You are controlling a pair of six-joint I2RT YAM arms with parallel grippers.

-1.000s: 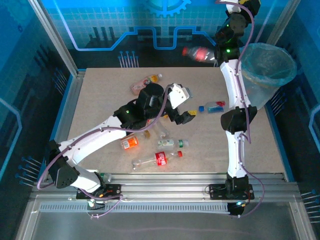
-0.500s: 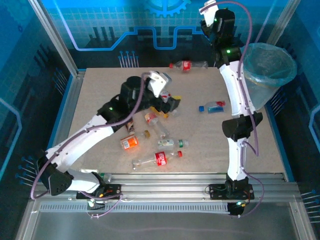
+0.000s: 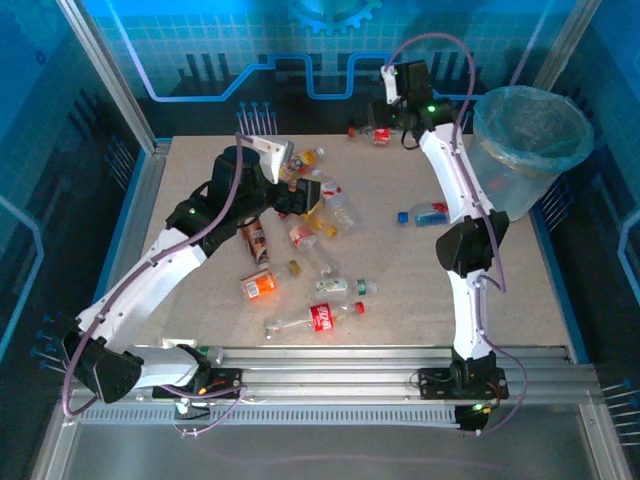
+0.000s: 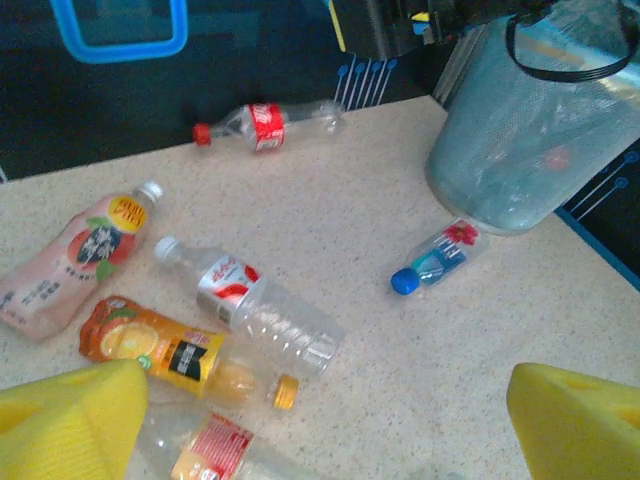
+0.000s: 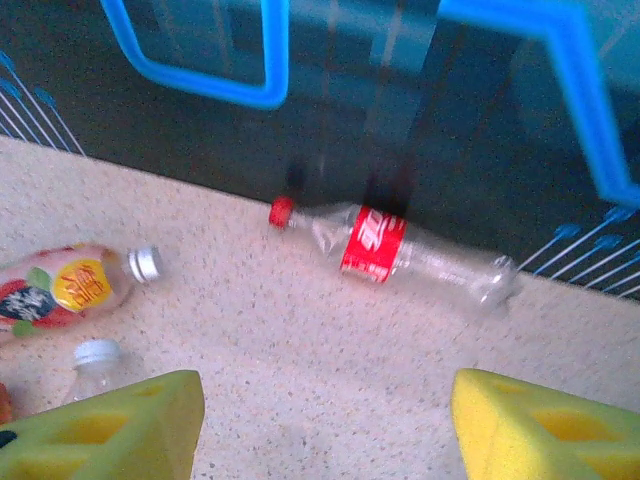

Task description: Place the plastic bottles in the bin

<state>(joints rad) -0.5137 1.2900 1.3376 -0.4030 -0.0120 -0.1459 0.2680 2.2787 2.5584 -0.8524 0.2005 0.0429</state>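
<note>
Bottles (image 3: 345,287) lie scattered across the speckled desk (image 3: 520,290): a red-labelled bottle (image 3: 320,318) nearest, then an orange bottle (image 4: 175,350) and a white-capped bottle (image 4: 255,305) just ahead of the left pincer (image 4: 325,425), its pads (image 4: 70,415) apart and empty. Likely light, thin-walled and apt to roll, each suits a grip across the labelled waist. Farther off the right pincer (image 5: 330,425) gapes, released, above a cola bottle (image 5: 385,245) by the back wall (image 5: 400,120); the bin (image 3: 530,140) stands far right

We see a speckled beige tabletop (image 3: 520,290), bounded by aluminium rails (image 3: 330,360) at its near edge, a slanted metal post (image 3: 105,70) at left, and a back wall (image 3: 200,50) patterned with blue circuit-like lines.
</note>
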